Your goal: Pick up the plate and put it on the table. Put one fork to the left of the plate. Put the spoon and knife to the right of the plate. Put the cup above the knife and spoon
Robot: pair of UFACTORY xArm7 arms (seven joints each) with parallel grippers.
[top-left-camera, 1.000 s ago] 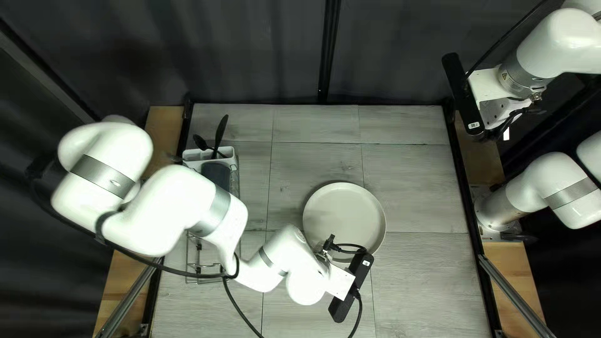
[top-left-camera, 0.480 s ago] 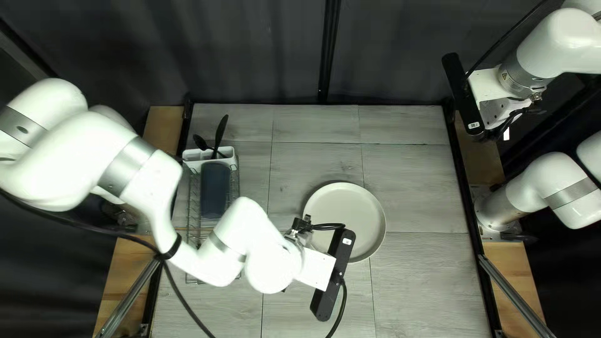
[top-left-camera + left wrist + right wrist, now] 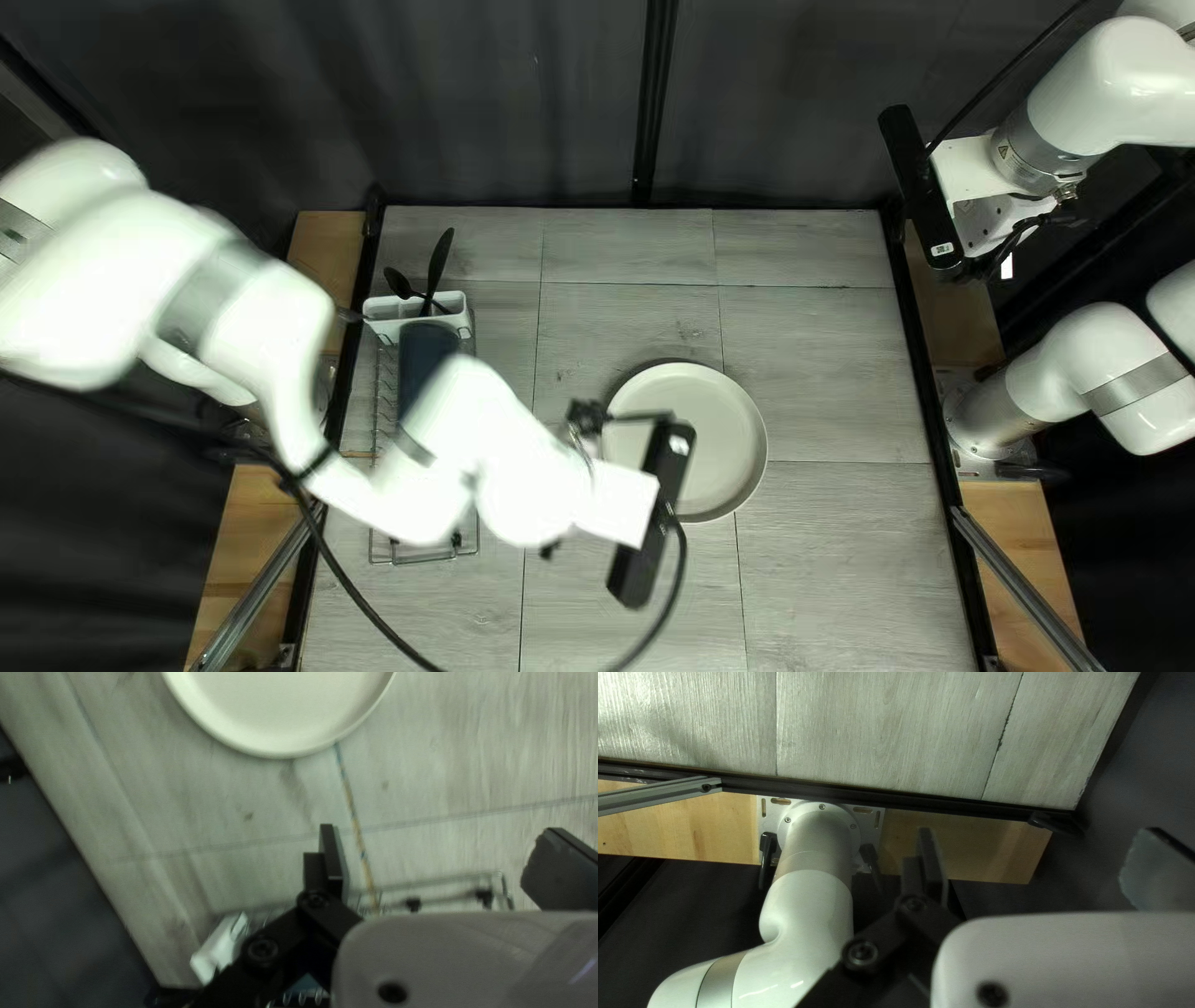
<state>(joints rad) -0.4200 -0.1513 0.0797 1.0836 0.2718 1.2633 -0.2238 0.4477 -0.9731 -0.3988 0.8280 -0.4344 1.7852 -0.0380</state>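
Since the earlier frames, my left arm [image 3: 504, 467] has drawn back toward the table's left edge, uncovering more of the plate; the plate and my right arm [image 3: 1096, 100] have not shifted.

My left gripper [image 3: 443, 865] is found wide open, nothing between its fingers. My right gripper [image 3: 1036, 858] is likewise wide open and empty. Ahead of the left fingers, apart from them, the plate [image 3: 280, 709] lies flat on the table. The wire rack [image 3: 495, 874] is under the gripper; the white holder [image 3: 218, 946] sits beside its links, back from the fingertips.

Cutlery is judged next. From the left gripper it lies toward the table's far left corner, and the left arm is clearly nearer. A spoon [image 3: 397, 281] and a broader dark utensil [image 3: 440, 258] stand in the holder, long axes tilted, leaning different ways; the fingers would need turning to match.

The top left view shows these handles, which the left wrist view does not; that view shows the open fingers, hidden from above.
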